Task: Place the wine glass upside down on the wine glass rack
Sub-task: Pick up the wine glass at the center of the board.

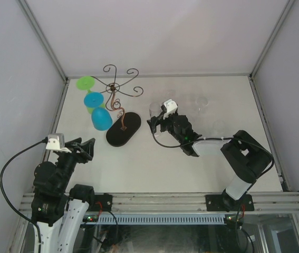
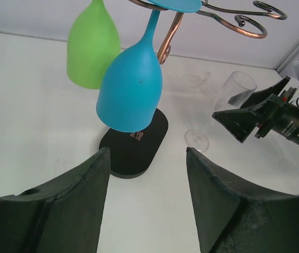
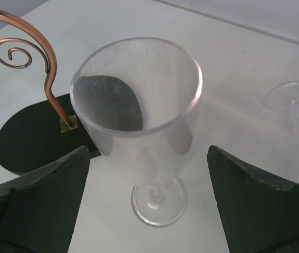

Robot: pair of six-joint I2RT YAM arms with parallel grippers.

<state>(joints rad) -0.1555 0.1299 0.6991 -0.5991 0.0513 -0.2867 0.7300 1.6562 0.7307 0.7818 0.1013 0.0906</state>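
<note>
No legible txt, labels or nos. anywhere (all three views)

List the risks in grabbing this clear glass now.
The clear wine glass stands upright on a narrow foot between the open jaws of the right gripper; uneven contact may tip it toward the second clear glass. The blue glass and green glass already hang on the wine glass rack; hanging another could knock them.
</note>
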